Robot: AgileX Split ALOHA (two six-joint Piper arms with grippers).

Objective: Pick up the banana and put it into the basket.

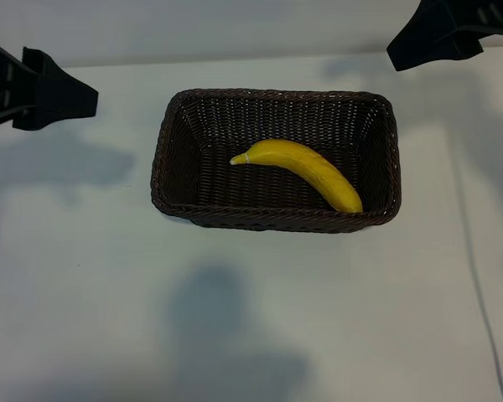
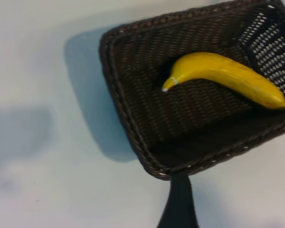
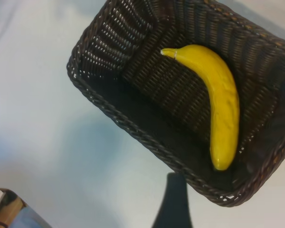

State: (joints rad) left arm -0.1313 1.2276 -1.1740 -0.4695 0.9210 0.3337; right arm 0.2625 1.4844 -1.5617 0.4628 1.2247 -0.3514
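Both end effectors sit back from the work: left end effector (image 1: pixel 88 96) at the tabletop's (image 1: pixel 84 293) left edge, right end effector (image 1: pixel 394 52) at the upper right, each with fingers apart and holding nothing. Between them I see the basket (image 1: pixel 163 159), and the banana (image 1: pixel 306 170) lies inside on its floor, stem toward the middle, tip near the right front corner. I judge the banana light, smooth, a bit slippery and easily bruised; its thick middle suits a gentle grip. Nothing else is in the basket.
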